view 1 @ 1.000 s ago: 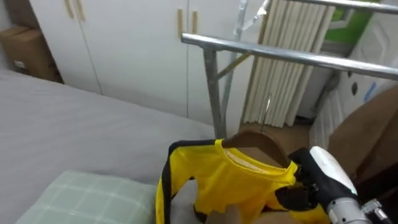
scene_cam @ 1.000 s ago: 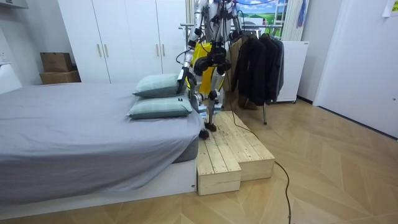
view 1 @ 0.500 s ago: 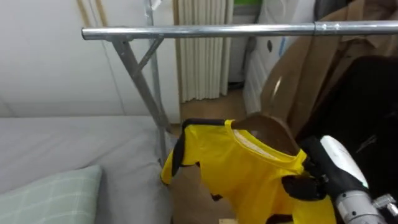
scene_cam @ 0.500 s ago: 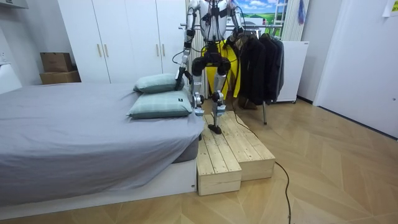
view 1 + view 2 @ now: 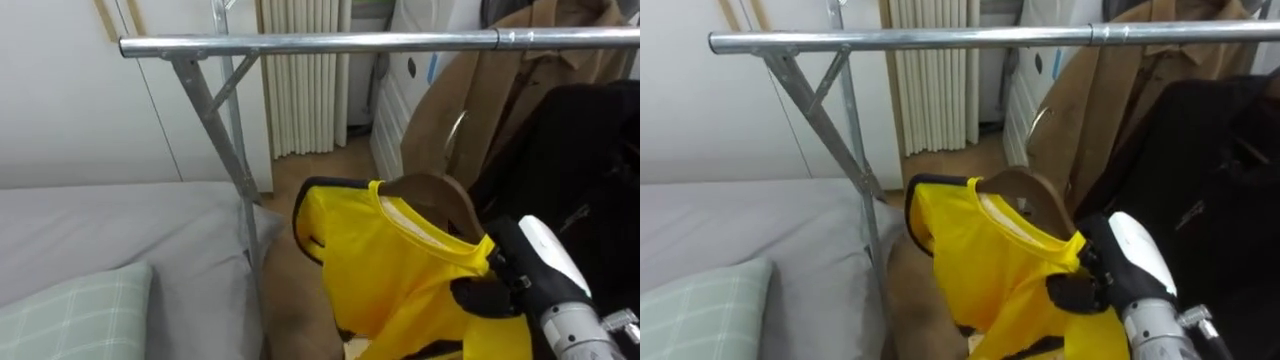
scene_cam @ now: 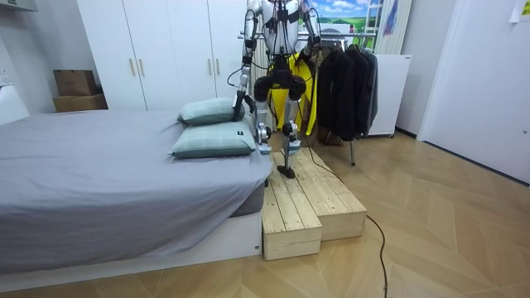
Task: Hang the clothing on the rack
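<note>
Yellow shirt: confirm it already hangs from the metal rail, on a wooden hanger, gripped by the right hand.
Wrong in one respect: the yellow shirt is not on the metal rail yet; it is below it, on a wooden hanger, gripped by the right hand. The left eye view shows the gap.

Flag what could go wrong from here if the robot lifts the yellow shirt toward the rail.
1. The right hand grips the yellow shirt at one shoulder end of the tilted hanger, so its hook may swing and miss the rail above.
2. The hook sits close against the brown coat and could snag it.
3. The robot stands on a stepped wooden platform beside the bed; reaching up may unsettle it.
</note>
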